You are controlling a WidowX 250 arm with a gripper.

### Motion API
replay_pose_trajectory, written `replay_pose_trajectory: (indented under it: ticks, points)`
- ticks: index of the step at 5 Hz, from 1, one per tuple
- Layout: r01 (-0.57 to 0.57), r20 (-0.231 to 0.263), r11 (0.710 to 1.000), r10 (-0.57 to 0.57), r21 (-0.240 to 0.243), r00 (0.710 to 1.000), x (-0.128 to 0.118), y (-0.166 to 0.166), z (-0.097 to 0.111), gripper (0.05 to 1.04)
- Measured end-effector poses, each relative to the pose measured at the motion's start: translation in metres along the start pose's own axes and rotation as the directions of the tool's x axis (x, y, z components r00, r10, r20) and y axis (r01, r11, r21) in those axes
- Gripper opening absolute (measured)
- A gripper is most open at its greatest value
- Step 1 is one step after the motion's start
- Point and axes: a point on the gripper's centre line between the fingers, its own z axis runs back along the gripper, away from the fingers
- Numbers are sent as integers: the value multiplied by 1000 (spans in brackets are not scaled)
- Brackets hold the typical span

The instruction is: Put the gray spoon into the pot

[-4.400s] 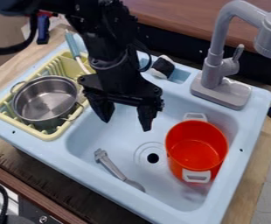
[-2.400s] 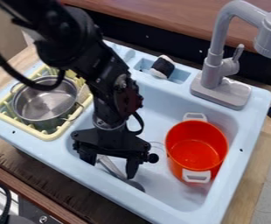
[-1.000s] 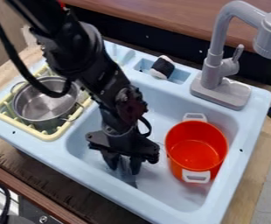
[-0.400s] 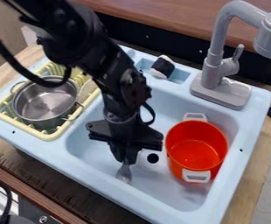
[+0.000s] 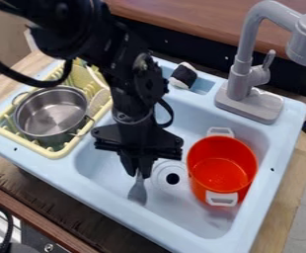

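The black gripper (image 5: pixel 139 174) is over the left part of the blue sink basin, its fingers closed together on the gray spoon (image 5: pixel 137 191). The spoon hangs with its bowl end down; its upper part is hidden by the fingers. Whether its lower end touches the basin floor I cannot tell. To the right of the gripper, in the basin, stands an orange-red pot (image 5: pixel 223 165) with white handles, empty inside. A metal pot (image 5: pixel 51 112) sits on the yellow drying rack at the left.
The yellow rack (image 5: pixel 55 150) lies along the sink's left side. A gray faucet (image 5: pixel 248 84) rises at the back right. A black-and-white item (image 5: pixel 183 75) rests on the back ledge. The drain (image 5: pixel 172 178) lies between gripper and orange-red pot.
The gripper came down into the basin, shut on the spoon, and has since risen slightly. The spoon has turned from lying flat to hanging down. Both pots stayed in place.
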Motion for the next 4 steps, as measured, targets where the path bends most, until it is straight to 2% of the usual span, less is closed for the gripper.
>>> replay_pose_trajectory:
  ticks: [1, 2, 3, 4]
  points:
    - [-8, -6, 1000, 8, -2, 1000, 3, -9, 10, 114]
    - [-16, -2, 1000, 16, -24, 1000, 8, -22, 19, 114]
    - [-20, 27, 999, 21, -42, 999, 14, -29, 28, 114]
    - [-23, 24, 997, 25, -73, 999, 20, -40, 38, 114]
